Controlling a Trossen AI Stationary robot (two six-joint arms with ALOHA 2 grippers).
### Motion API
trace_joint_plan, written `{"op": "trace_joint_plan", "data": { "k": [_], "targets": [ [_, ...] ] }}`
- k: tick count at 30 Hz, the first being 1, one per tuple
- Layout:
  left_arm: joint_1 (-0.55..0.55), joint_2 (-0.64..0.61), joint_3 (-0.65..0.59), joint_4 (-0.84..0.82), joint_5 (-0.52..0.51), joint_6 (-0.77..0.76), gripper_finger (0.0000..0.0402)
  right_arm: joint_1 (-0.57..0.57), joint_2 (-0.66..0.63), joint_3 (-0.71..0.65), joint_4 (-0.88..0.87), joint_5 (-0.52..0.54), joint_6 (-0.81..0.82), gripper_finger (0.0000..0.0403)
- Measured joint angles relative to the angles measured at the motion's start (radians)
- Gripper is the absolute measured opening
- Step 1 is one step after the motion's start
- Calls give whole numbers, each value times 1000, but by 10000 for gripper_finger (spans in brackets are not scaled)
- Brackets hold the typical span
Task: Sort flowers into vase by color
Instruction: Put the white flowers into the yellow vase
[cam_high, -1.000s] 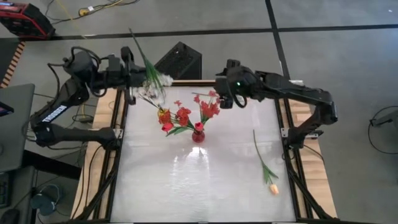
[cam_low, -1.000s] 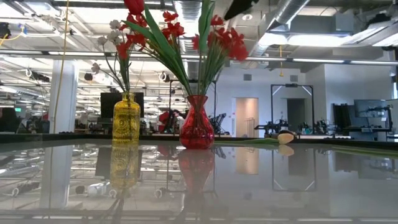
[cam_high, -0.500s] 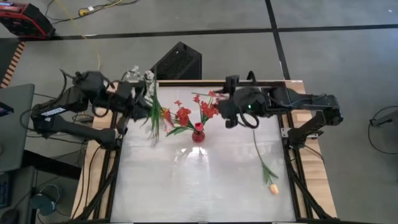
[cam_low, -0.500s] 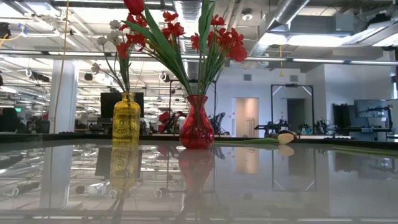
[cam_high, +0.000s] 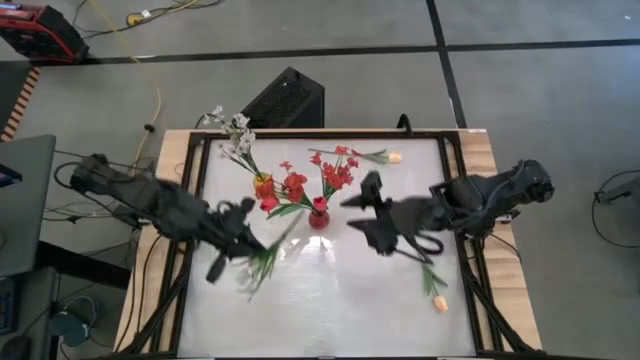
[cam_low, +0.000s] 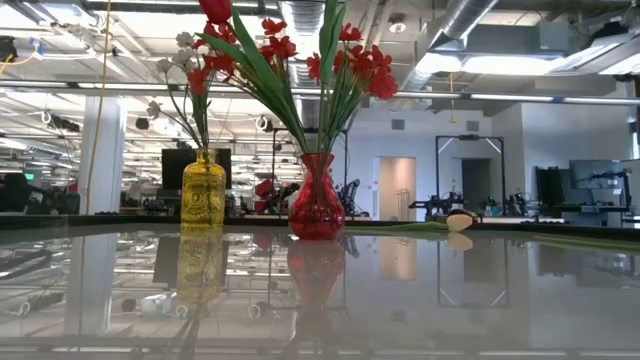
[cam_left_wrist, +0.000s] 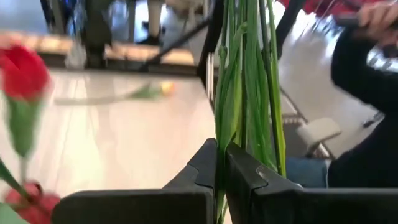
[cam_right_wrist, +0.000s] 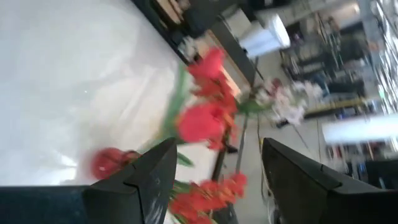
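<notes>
A: What does the left wrist view show that the high view doesn't?
B: The left hand pinched on green stems; from above that hand blurs over the tabletop's near left.

A: And the right hand?
B: Fingers spread wide, holding nothing, right of the red vase.

A: Other flowers?
B: A peach tulip lies near right; another at the far edge. The yellow vase holds white sprays.

A: The room?
B: An open hall behind the glossy tabletop.
</notes>
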Motion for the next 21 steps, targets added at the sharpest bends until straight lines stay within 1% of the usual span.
{"op": "trace_joint_plan", "data": {
  "k": [3,6,10,15,18,21],
  "targets": [
    [-74,33,-46,4,-79,-61,0,71,1,-12,-15,0,0,264],
    [-124,63,-101,23,-153,-123,0,138,0,-43,-11,0,24,264],
    [-162,101,-186,72,-207,-262,0,205,2,-117,-4,0,81,264],
    [-179,158,-286,155,-215,-512,0,280,2,-228,68,4,64,264],
    [-197,212,-313,165,-213,-632,0,328,2,-292,198,41,72,264],
    [-219,276,-314,189,-195,-699,0,358,2,-349,327,45,72,264]
  ]
}}
